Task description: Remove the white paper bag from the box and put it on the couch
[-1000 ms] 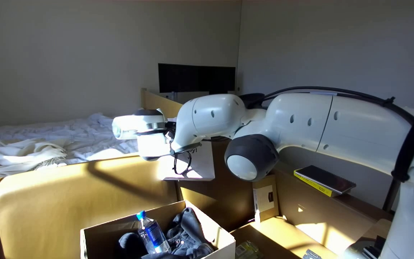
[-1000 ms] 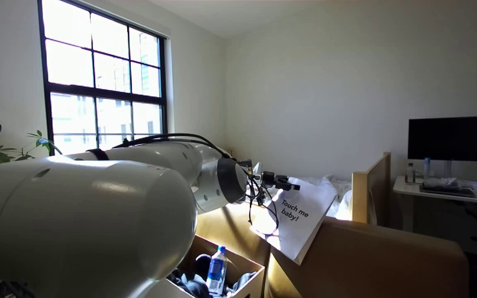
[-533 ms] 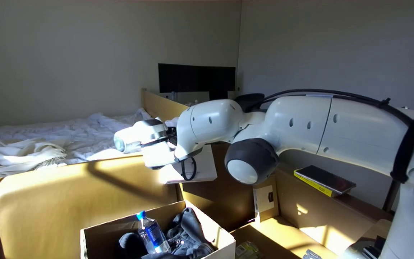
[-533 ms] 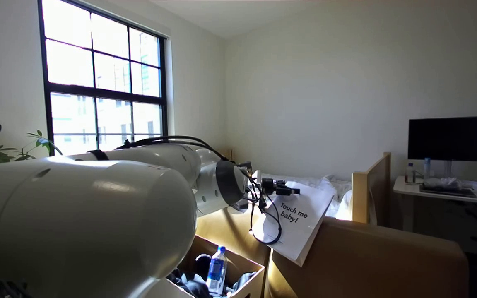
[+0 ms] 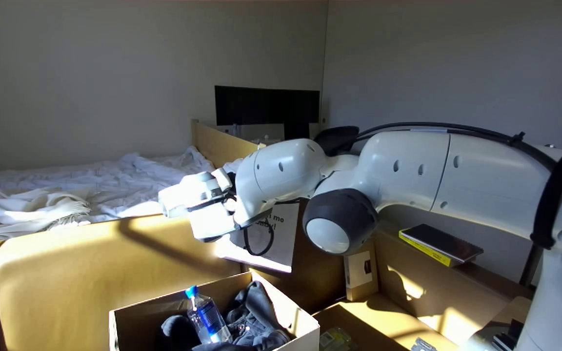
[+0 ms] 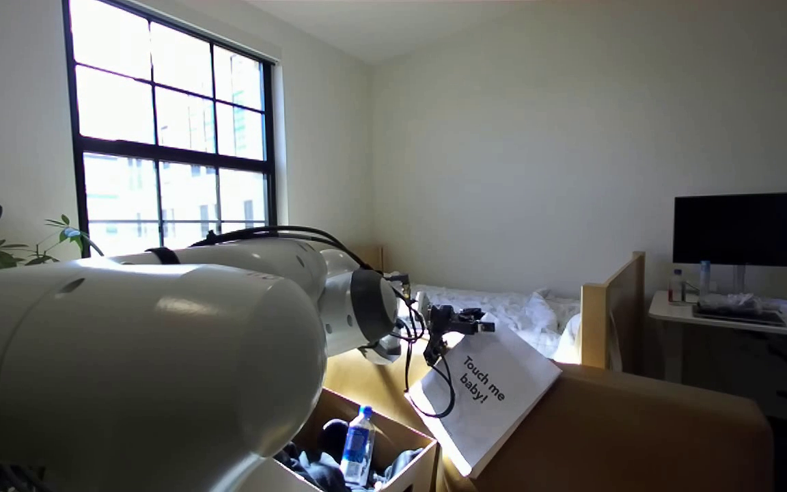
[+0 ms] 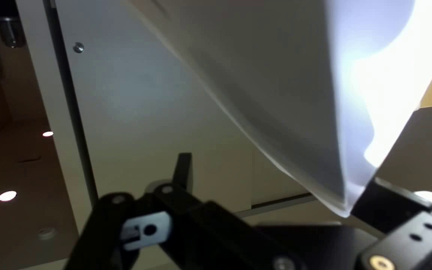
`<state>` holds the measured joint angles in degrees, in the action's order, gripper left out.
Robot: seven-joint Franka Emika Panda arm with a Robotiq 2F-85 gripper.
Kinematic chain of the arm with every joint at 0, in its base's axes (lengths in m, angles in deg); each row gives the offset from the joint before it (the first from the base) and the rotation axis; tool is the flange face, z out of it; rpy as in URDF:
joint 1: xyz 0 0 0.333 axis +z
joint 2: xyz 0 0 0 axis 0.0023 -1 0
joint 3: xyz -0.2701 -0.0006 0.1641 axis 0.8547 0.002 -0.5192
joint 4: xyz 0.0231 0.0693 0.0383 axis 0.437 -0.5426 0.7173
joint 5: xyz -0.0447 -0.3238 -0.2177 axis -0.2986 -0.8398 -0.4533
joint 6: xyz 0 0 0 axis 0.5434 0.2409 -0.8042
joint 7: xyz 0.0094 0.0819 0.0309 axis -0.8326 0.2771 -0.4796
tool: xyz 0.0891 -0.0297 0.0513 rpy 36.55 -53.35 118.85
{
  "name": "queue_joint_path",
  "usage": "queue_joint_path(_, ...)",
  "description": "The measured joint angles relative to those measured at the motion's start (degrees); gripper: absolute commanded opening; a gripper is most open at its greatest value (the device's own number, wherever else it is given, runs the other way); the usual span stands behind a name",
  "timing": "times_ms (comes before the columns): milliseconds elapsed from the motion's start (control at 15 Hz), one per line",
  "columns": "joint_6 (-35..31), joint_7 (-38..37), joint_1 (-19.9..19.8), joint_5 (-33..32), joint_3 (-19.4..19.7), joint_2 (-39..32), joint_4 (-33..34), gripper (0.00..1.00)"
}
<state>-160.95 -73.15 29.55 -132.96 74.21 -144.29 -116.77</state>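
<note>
See white paper bag [image 6: 492, 403], flat, rectangular, tilted corner-down. Reads "Touch me baby!" in dark print; glares sunlit along one edge. Out of box [image 5: 291, 309], by corner of couch [image 5: 90, 278]; cannot tell if touching. Note gripper [image 7: 285, 180] with fingers wide apart, with bag corner overlapping one of them in wrist view.

White paper bag [image 5: 283, 246] partly behind the robot arm [image 5: 408, 180], outside the cardboard box [image 5: 300, 325].
</note>
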Motion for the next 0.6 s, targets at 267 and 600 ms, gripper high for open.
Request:
queue_joint_path(267,12.53,0.7,-0.06,0.14,-0.2,0.06,-1.87,1.0)
queue_joint_path(600,24.61,0.75,-1.52,1.46,-0.17,1.03,-7.67,1.0)
